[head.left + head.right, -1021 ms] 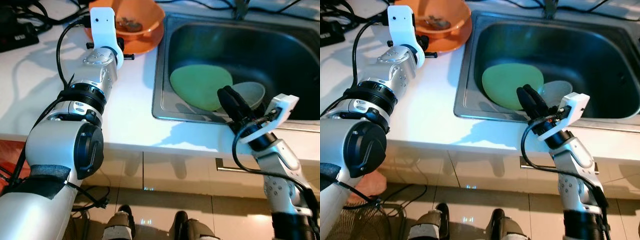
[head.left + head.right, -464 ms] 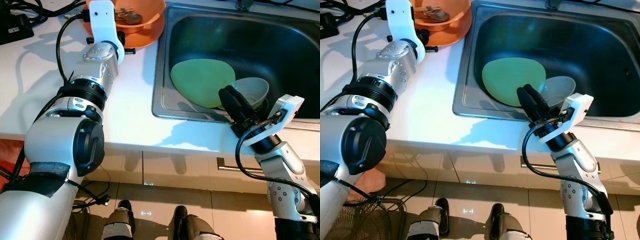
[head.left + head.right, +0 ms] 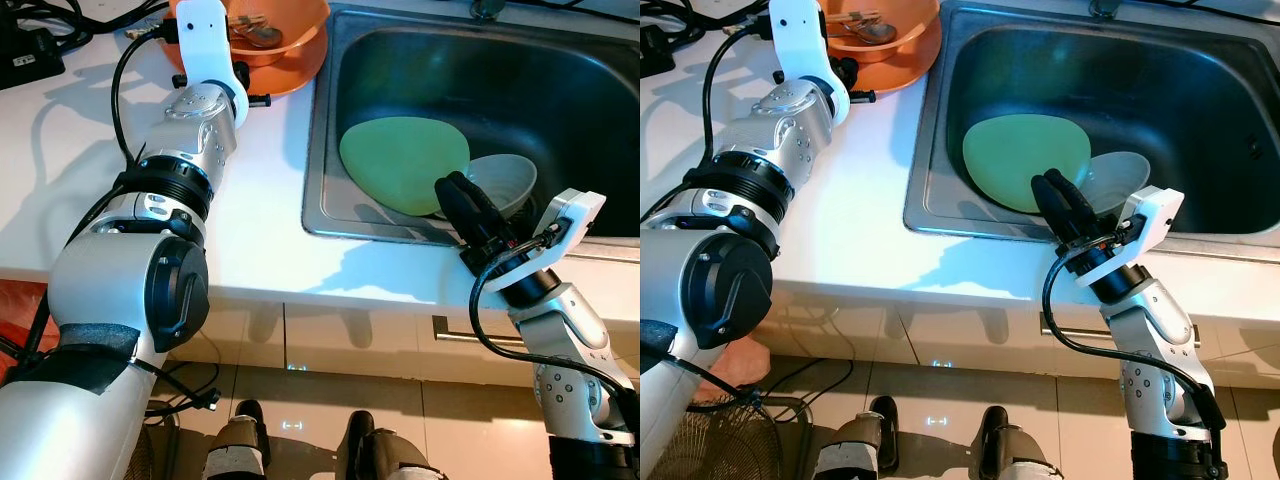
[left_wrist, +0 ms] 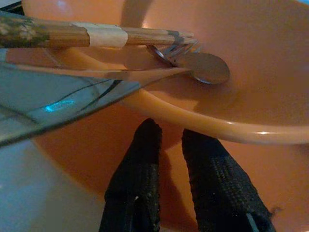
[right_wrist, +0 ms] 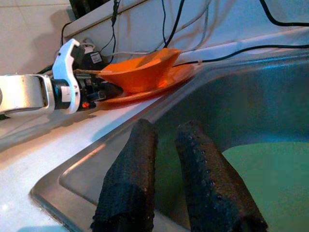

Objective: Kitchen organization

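An orange bowl [image 3: 275, 25] stands on an orange plate [image 3: 296, 80] at the back of the white counter [image 3: 260, 210]. It holds wooden chopsticks [image 4: 96, 35] and a metal spoon [image 4: 207, 67]. My left gripper [image 4: 166, 133] is slightly open, its fingertips just under the bowl's rim and over the plate, with nothing between them. In the steel sink [image 3: 560, 90] a green plate [image 3: 405, 165] leans beside a grey bowl [image 3: 505, 180]. My right gripper [image 3: 450, 187] is slightly open and empty over the sink's near rim, pointing at the green plate.
Black cables and a power strip [image 3: 30, 60] lie at the back left of the counter. The faucet base [image 3: 487, 8] rises behind the sink. Below the counter edge are a drawer handle [image 3: 470, 335] and the tiled floor.
The head view has shifted slightly. Both grippers stay in about the same places, the left at the orange bowl and the right at the sink's near rim.
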Controlling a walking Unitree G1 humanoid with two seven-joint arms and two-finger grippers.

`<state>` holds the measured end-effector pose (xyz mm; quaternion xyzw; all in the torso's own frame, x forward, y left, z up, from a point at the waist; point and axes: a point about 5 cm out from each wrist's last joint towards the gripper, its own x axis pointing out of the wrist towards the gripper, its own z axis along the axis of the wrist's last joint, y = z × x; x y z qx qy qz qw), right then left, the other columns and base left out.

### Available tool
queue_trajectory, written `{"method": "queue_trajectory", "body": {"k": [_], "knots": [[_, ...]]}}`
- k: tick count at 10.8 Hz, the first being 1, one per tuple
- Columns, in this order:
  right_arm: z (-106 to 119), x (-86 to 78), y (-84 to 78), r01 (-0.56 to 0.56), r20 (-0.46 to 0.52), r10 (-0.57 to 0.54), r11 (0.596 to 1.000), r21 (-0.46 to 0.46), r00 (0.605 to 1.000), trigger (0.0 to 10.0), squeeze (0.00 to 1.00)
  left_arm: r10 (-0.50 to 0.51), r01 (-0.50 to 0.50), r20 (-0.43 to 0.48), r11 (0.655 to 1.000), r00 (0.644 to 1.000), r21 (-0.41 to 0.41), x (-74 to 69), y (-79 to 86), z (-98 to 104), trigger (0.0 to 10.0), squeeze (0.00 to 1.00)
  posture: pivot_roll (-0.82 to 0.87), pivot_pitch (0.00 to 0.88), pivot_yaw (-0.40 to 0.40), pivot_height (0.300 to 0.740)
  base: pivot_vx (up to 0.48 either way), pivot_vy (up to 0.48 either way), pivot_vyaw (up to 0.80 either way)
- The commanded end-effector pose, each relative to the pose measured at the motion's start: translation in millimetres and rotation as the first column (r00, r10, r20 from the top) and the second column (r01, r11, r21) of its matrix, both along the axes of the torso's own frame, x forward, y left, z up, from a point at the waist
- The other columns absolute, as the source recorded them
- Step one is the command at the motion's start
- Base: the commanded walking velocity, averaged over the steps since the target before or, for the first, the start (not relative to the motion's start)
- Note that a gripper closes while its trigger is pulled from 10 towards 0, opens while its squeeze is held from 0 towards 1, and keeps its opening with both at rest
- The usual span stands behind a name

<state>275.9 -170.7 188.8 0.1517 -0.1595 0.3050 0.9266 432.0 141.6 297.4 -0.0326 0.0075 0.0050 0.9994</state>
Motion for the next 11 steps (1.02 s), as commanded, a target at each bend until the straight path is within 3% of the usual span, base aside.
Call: {"method": "queue_trajectory", "body": {"k": [1, 3, 6, 11], "knots": [[-38, 0.3, 5.1, -0.022, -0.187, 0.024, 1.0, 0.014, 0.982, 10.0, 0.0, -0.02, 0.02, -0.064, 1.0, 0.998, 0.004, -0.2, -5.8, -12, 10.0, 0.0, 0.12, 0.331, -0.023, 0.74, 0.0, 0.0, 0.0], [-36, 2.9, 4.6, -0.023, -0.181, 0.026, 1.0, 0.014, 0.983, 10.0, 0.0, -0.016, 0.016, -0.052, 1.0, 0.999, 0.005, -0.9, -0.4, -7, 10.0, 0.0, 0.13, 0.328, -0.023, 0.74, 0.0, 0.0, 0.0], [-34, 7.3, 5.1, -0.03, -0.17, 0.032, 0.999, 0.015, 0.985, 10.0, 0.0, -0.003, 0.001, -0.078, 1.0, 0.997, -0.023, -7.5, 3.5, -18, 10.0, 0.0, 0.15, 0.312, -0.024, 0.74, 0.0, 0.0, 0.0], [-31, 14.3, 7.4, -0.044, -0.152, 0.047, 0.999, 0.019, 0.987, 10.0, 0.0, 0.012, -0.013, -0.052, 1.0, 0.999, -0.01, -49.3, -2.6, -18, 10.0, 0.0, 0.17, 0.281, -0.029, 0.74, 0.0, 0.0, 0.0]]}}
